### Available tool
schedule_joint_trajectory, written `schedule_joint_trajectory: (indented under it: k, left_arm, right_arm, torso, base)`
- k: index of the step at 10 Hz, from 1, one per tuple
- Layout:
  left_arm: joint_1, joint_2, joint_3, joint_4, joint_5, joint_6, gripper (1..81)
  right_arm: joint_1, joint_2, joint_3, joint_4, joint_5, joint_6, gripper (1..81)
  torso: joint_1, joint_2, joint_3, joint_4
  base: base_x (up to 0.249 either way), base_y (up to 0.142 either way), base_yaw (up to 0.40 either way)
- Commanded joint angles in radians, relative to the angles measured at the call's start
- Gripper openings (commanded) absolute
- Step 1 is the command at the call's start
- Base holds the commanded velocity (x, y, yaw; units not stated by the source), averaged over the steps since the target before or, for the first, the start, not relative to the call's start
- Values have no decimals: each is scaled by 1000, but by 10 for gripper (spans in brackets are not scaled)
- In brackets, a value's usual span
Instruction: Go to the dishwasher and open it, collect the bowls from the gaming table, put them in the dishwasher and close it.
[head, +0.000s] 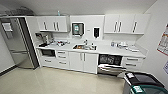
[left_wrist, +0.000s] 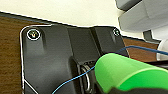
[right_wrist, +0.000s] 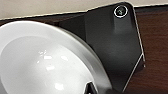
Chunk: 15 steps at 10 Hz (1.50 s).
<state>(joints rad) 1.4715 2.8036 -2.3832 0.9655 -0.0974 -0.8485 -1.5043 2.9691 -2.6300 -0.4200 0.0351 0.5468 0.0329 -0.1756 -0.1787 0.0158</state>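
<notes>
In the head view the dishwasher stands under the counter right of the sink, its door let down and the dark inside with racks showing. A bright green bowl sits large and close in the left wrist view, and a dark part of my left gripper lies against its lower edge. A glossy white bowl takes up much of the right wrist view, with a dark tip of my right gripper over its rim. The gaming table is out of view.
A steel fridge stands at the far left. White cabinets, a built-in microwave and a sink line the back wall. One bin sits at the front right, close to the dishwasher door. Pale floor lies ahead.
</notes>
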Motion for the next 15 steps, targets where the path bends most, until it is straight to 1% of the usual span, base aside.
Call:
schedule_joint_trajectory:
  k: [1, 6, 15]
  left_arm:
    - [-52, -15, 12, 12, 27, 3, 10]
    - [-52, -16, 15, 12, 27, 3, 10]
    - [-52, -18, 16, 10, 27, 3, 10]
  right_arm:
    - [51, 24, 21, -13, -11, -4, 10]
    - [52, 24, 21, -13, -11, -4, 10]
    - [51, 24, 21, -13, -11, -4, 10]
  torso:
    - [0, 0, 0, 0]
    - [0, 0, 0, 0]
    - [0, 0, 0, 0]
  base:
    - [110, 0, 0]
    - [106, 0, 0]
    - [78, 0, 0]
